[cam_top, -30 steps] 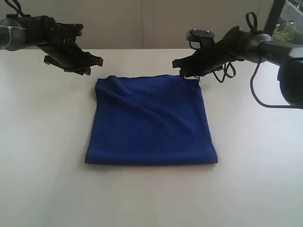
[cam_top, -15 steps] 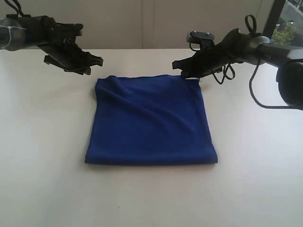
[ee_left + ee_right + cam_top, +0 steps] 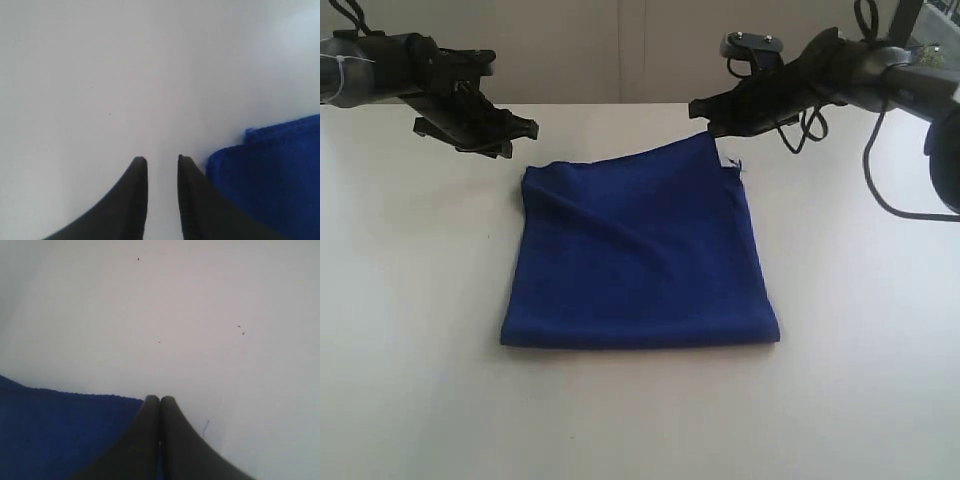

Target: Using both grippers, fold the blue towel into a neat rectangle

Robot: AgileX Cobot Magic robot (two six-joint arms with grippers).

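Observation:
The blue towel (image 3: 635, 260) lies on the white table (image 3: 420, 330), folded into a near-square shape with a few slanting wrinkles. Its far right corner is raised off the table, and my right gripper (image 3: 706, 118) is shut on that corner. In the right wrist view the gripper (image 3: 160, 399) has its fingers pressed together, with the towel (image 3: 60, 435) running in beside them. My left gripper (image 3: 525, 128) hovers open just beyond the towel's far left corner, holding nothing. In the left wrist view the gripper (image 3: 162, 160) shows bare table between its fingers, with the towel (image 3: 270, 175) beside it.
Black cables (image 3: 802, 140) loop down from the right arm over the table behind the towel. A loose blue thread (image 3: 205, 427) hangs by the held corner. A pale wall (image 3: 620, 50) stands behind the table's far edge.
My right gripper has shut on the towel's far right corner and risen, lifting that corner off the table. The left arm has not moved.

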